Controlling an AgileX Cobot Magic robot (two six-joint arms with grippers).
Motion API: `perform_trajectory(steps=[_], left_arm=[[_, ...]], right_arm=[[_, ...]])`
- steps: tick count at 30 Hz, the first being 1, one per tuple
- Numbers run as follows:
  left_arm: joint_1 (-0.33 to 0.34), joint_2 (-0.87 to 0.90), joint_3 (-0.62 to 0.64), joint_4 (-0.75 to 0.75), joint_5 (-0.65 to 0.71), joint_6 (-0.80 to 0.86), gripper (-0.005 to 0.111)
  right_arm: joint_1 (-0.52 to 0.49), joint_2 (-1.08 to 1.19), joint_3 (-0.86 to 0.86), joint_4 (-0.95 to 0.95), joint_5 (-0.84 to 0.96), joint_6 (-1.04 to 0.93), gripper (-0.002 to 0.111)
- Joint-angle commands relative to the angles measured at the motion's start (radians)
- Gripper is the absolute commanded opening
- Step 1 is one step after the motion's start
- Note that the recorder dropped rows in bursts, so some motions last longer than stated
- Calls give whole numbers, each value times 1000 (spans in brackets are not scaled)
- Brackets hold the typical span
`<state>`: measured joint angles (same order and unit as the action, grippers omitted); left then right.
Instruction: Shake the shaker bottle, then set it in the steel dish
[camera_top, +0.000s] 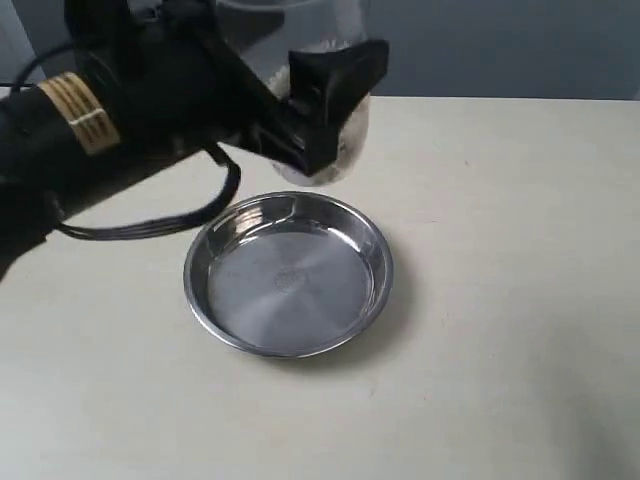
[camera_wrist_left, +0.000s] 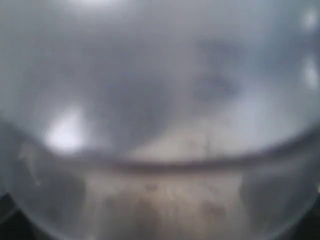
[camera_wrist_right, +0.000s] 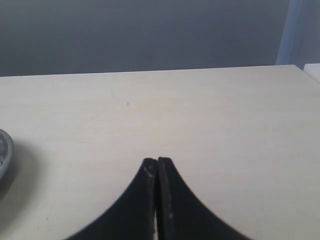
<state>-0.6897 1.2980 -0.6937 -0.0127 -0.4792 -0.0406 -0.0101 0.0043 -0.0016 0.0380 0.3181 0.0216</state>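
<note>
Up between the left gripper's (camera_top: 320, 100) jaws sits the shaker bottle (camera_top: 352, 128), clamped across its clear body. One black finger (camera_top: 335, 85) crosses the front of the bottle and the other is hidden behind it. The bottle's top runs off the upper edge of the exterior view. In the left wrist view the bottle (camera_wrist_left: 160, 100) fills nearly the whole picture, blurred, with a curved seam across it and brownish grainy contents (camera_wrist_left: 165, 205) under the seam; only bits of the black jaws show there, in the bottom corners.

Just below the jaws, and a little nearer the camera, lies the steel dish (camera_top: 290, 348) — round, shallow and shiny, with nothing in it. The bottle's base shows just past the dish's far rim; how high it hangs above the table (camera_top: 500, 300) cannot be judged. A black cable (camera_top: 150, 228) loops from the left arm down beside the dish's left edge, near the rim but apart from it.

To the right of the dish the tabletop is bare out to the picture's edge, and its far edge meets a grey-blue wall (camera_top: 500, 45).

The right gripper (camera_wrist_right: 157, 167) has its jaws pressed together on nothing — tips touching, low over plain table. Off to one side of them a sliver of the dish's rim (camera_wrist_right: 4, 150) shows, well apart.
</note>
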Motion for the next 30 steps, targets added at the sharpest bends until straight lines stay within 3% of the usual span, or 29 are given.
perform_trajectory(steps=[1,7,11,14,18,23,27,30], left_arm=[[-2,138,73,-24,92,-8,0],[-30,-66,-60,61,74,-1,0],[-30,41,37,7,99,-1,0],[-30,123,85,-53,15,-4,0],[-30,-17,10,-15,-72,18,0],[-24,-36,6,-127,61,159,0],[-19,130,138,-210,-27,133,0],[-37,70,113,-122,-90,13,0]], right_arm=[[1,-4,2,-2,-11,-2,-1],[1,-4,2,-2,-11,-2,-1],[1,-4,2,-2,-11,-2,-1],[1,-4,2,-2,-11,-2,-1],[1,-4,2,-2,-11,-2,-1],[1,-4,2,-2,-11,-2,-1],[1,-4,2,-2,-11,-2,-1],[1,-4,2,-2,-11,-2,-1]])
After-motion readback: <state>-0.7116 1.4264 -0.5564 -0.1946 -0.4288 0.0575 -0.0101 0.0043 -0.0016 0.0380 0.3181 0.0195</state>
